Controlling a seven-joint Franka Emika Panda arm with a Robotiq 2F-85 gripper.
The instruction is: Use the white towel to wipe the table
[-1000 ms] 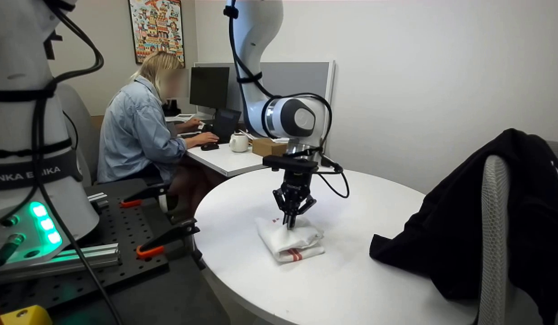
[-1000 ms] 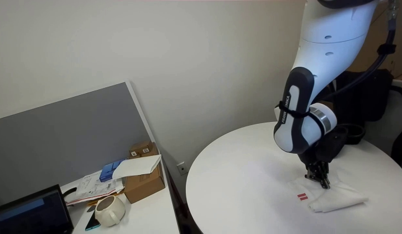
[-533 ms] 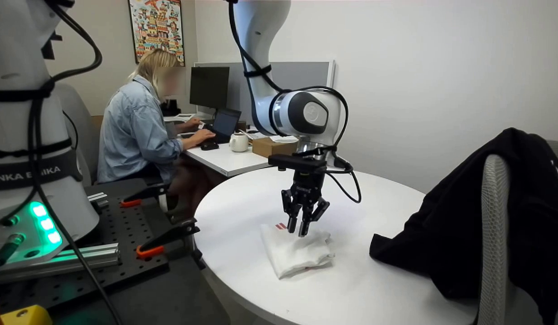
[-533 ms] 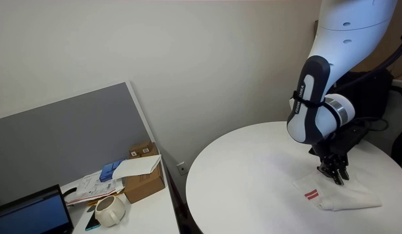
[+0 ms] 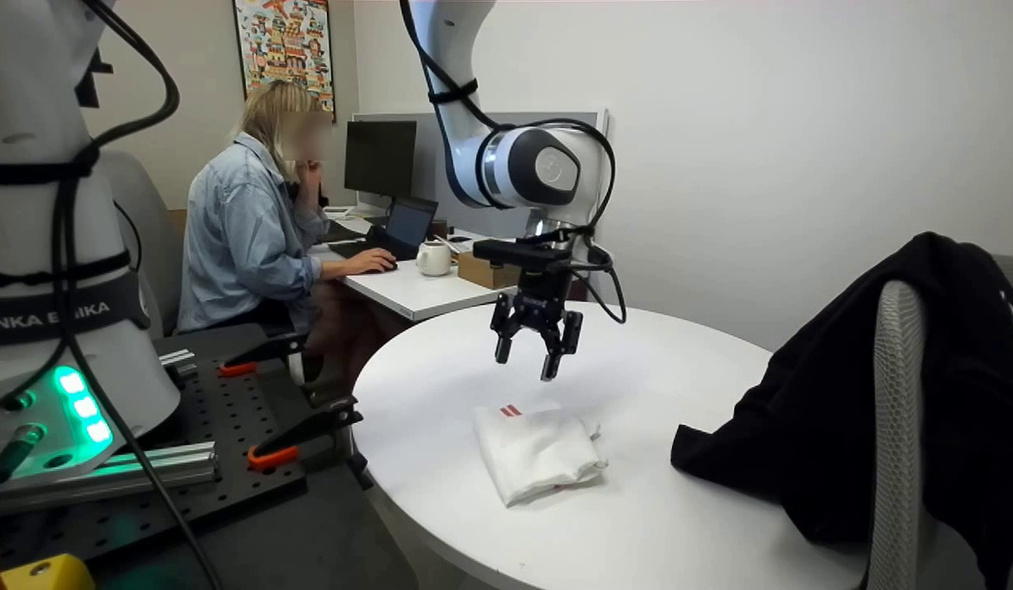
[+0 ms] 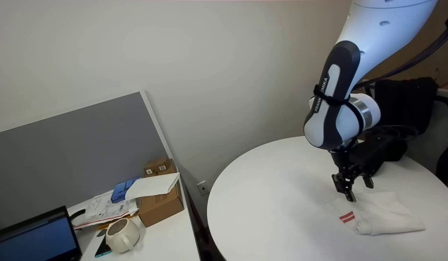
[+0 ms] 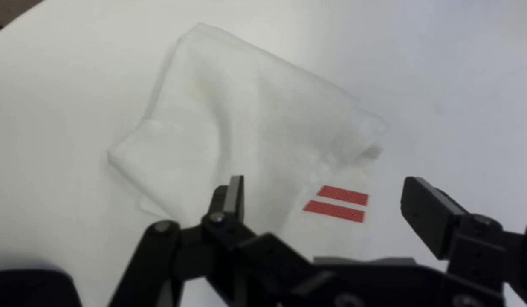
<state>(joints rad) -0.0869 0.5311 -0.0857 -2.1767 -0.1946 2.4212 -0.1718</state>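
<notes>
Since the earlier frame, the gripper point(image 5: 525, 369) has risen higher over the white towel point(image 5: 539, 455) and spread wider; its fingers point(image 7: 432, 219) stand apart, released. Folded, red stripes point(image 7: 334, 210) showing, the towel lies on the table point(image 5: 679, 524). Well apart from the towel, a mug point(image 5: 433, 259) and a box point(image 6: 161, 209) sit on a desk point(image 5: 408, 293).

My smooth white arm point(image 6: 380, 43) wears a curved charcoal panel point(image 6: 349, 59), white lettering point(image 6: 324, 86), a silvery metal ring point(image 6: 362, 110) and looping black cables point(image 5: 611, 161); round screw heads point(image 7: 217, 217) stud my angular black pincer point(image 5: 525, 369).
</notes>
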